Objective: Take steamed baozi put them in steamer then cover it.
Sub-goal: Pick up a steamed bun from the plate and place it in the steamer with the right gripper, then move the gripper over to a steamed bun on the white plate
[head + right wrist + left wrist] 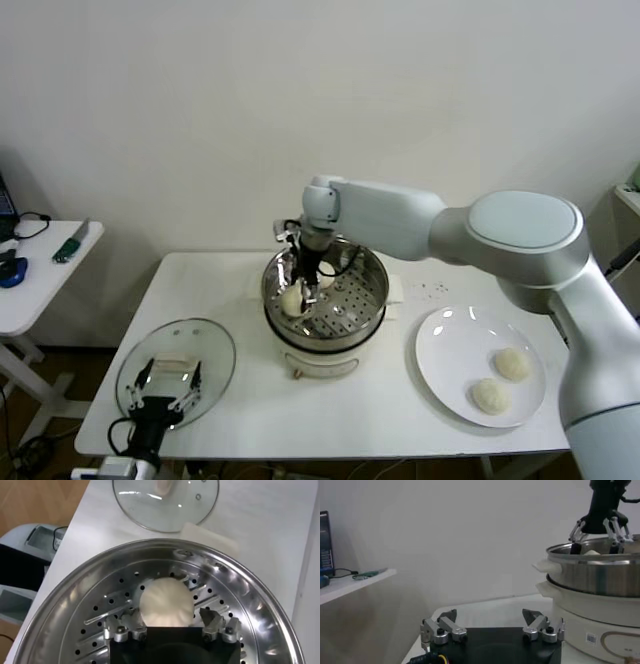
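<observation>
Right wrist view: right gripper [171,625] inside steamer [250,595], jaws spread, bun [166,602] loose on floor btwn them. Release step. Next: lift out, fetch plate [455,345] buns at 4 o'clock. Left gripper [162,398] open by cover [205,350].

Head camera looks down from afar; both wrist cameras sit close, all sharing the steamer [325,290].

Steamer [335,310] at table [250,400] centre, two baozi [292,300] inside; cover [205,350] flat on table to its left; plate [450,360] right, bearing two more buns [512,363].
</observation>
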Controlling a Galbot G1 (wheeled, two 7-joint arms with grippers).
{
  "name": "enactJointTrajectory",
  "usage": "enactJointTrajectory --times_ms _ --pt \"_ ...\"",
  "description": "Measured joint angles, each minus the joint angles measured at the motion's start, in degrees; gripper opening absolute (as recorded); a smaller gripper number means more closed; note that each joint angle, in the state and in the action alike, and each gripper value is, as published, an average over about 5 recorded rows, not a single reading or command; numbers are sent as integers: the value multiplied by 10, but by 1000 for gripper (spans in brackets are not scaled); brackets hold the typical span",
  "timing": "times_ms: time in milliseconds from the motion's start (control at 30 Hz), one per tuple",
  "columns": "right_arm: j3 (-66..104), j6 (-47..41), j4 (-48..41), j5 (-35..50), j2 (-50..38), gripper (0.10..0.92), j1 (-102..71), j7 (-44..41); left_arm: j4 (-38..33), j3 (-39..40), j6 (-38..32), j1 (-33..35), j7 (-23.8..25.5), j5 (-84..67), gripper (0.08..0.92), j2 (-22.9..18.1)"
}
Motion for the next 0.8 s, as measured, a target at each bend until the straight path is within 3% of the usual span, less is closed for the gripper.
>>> enactJointTrajectory --times_ms 433,800 --pt "-8 3 51 7 -51 823 54 -9 0 3 0 3 -5 -1 823 1" --pt "-38 2 195 -26 -217 823 131 -10 -5 2 6 -1 -7 -2 823 0"
